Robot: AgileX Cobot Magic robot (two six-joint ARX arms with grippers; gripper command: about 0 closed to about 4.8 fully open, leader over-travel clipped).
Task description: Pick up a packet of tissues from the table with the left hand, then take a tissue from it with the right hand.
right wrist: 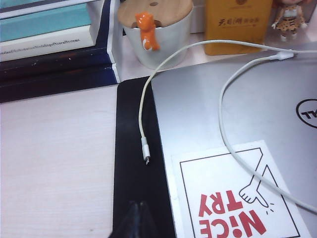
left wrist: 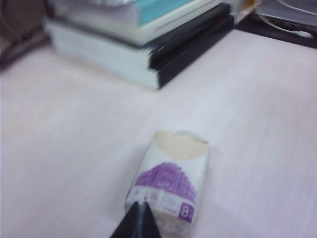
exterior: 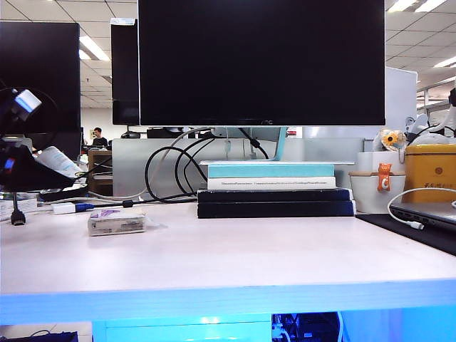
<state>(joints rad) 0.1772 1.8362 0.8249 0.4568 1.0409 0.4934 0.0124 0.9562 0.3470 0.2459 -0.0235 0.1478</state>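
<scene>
Jaws on both arms are clenched and empty: the left hand (left wrist: 140,222) hangs just over the near end of the packet (left wrist: 170,180), the right hand (right wrist: 136,221) over a black mat (right wrist: 132,163) beside a laptop (right wrist: 237,119). Packet lies flat on the counter (exterior: 235,260), left of the books (exterior: 274,189). Descending unopened, the left jaws would likely shove the soft pack aside. Neither arm shows fully from outside; the right is hidden there.
</scene>
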